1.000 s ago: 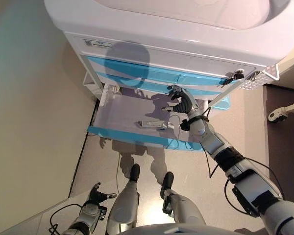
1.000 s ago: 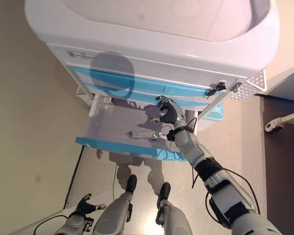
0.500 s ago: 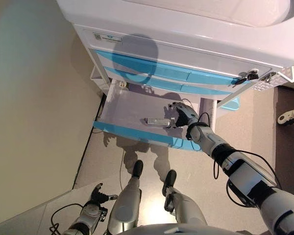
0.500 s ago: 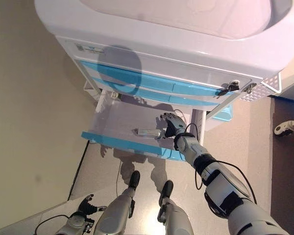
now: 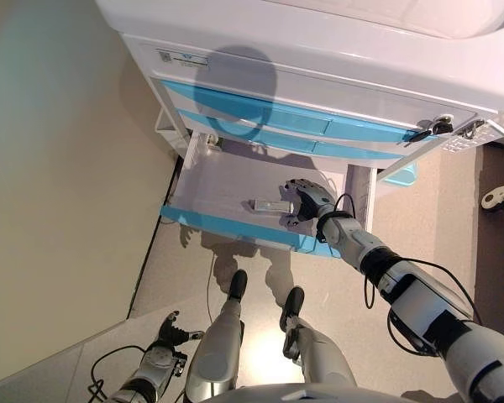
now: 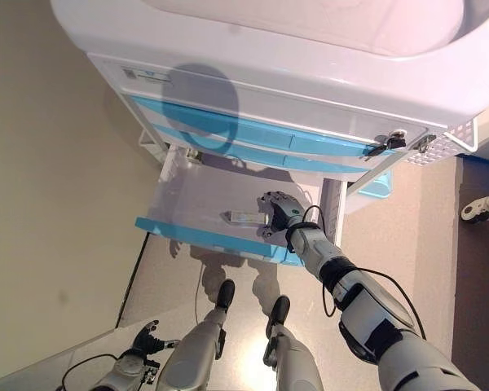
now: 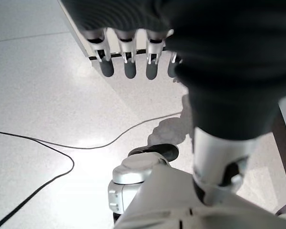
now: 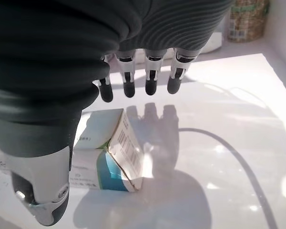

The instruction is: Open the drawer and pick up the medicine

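The cart's lowest drawer (image 5: 223, 180) stands pulled out, white inside with a blue front. A small white and blue medicine box (image 5: 270, 205) lies flat on its floor. My right hand (image 5: 307, 200) is inside the drawer, open, just right of the box. In the right wrist view the fingers (image 8: 151, 76) hang straight above the box (image 8: 109, 152), with the thumb beside it, not closed on it. My left hand (image 5: 165, 334) hangs open low at the lower left, beside my leg; it also shows in the left wrist view (image 7: 128, 62).
Two closed blue drawers (image 5: 269, 117) sit above the open one, under the cart's white top. A key (image 5: 438, 128) sticks from the lock at the right. A jar (image 8: 249, 19) stands at the drawer's back. A beige wall is at the left, a caster (image 5: 497, 198) at the right.
My right hand has come down from in front of the upper drawers into the open drawer, ending beside the medicine box. The camera has shifted slightly. The left hand has not moved.
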Tool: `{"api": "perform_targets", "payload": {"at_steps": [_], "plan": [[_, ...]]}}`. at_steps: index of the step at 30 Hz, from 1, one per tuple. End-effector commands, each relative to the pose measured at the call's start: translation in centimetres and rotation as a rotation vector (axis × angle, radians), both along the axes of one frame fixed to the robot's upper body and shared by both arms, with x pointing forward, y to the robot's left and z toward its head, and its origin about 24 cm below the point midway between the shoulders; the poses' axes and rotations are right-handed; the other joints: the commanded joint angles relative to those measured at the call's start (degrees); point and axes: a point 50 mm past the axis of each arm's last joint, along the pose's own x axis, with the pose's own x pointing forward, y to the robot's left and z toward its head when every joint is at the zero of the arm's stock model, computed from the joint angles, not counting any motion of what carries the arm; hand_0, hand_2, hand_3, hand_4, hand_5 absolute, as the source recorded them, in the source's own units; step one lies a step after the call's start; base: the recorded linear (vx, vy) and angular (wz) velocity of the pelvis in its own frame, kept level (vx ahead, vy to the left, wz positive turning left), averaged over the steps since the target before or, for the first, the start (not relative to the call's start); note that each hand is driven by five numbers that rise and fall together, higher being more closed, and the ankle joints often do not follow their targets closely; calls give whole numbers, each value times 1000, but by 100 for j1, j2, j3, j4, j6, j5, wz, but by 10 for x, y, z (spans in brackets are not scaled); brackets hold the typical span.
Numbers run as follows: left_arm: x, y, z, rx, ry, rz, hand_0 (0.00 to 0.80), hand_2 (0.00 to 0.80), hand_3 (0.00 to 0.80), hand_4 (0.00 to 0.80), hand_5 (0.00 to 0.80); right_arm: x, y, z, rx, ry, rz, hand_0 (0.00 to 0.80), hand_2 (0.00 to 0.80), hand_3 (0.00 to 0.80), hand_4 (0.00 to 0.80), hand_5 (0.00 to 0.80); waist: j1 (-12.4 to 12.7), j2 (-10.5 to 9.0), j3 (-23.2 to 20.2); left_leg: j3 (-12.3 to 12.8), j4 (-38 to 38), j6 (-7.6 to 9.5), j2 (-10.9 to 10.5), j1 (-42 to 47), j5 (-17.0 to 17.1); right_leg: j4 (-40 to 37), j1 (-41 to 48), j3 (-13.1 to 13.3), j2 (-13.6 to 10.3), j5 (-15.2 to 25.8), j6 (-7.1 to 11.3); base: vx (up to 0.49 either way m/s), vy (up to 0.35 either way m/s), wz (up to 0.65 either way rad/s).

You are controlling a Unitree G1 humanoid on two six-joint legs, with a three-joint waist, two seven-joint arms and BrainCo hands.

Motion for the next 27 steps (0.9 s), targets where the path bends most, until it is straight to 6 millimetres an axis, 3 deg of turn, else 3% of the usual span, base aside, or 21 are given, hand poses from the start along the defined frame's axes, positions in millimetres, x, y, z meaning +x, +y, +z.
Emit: {"api": "perform_targets", "payload": {"at_steps": [1,15,16,17,18,19,27], "plan": [[3,-4,-1,-16,-7,23,0,0,0,0,0,4,22,15,-6,-60,76,0,0,0,0,0,-39,-80,74,133,-252,231,-298,58,29,364,-198,94,-170,142,313,0,0,0],[8,-5,1,-4,-21,14,0,0,0,0,0,3,20,0,-135,-53,39,0,0,0,0,0,21,67,229,70,-275,222,-316,-64,104,400,-317,49,-188,171,309,0,0,0],[9,-6,2,-4,-24,12,0,0,0,0,0,3,21,0,-157,-57,46,411,411,411,411,411,22,69,243,65,-279,220,-320,-67,112,395,-310,47,-187,172,308,1,-8,3],[10,-6,2,-3,-24,10,0,0,0,0,0,2,21,-3,-177,-53,50,455,455,455,455,455,29,69,261,56,-285,218,-323,-51,103,409,-297,43,-188,149,308,0,0,0],[11,-8,2,-5,-28,4,0,0,0,0,0,2,22,-5,-197,-52,55,671,671,671,671,671,33,79,250,30,-287,221,-325,-90,126,401,-319,17,-191,168,308,0,0,0],[12,-8,2,-4,-28,4,0,0,0,0,0,0,23,-8,-207,-46,56,800,800,800,800,800,33,85,267,5,-294,216,-331,-84,124,430,-321,5,-195,140,302,0,0,0],[17,-12,4,-12,-44,5,0,0,0,0,0,-5,28,-14,-217,-32,78,800,800,800,800,800,18,76,292,-67,-333,210,-334,-103,155,426,-328,-17,-206,133,295,3,-5,5]]}}
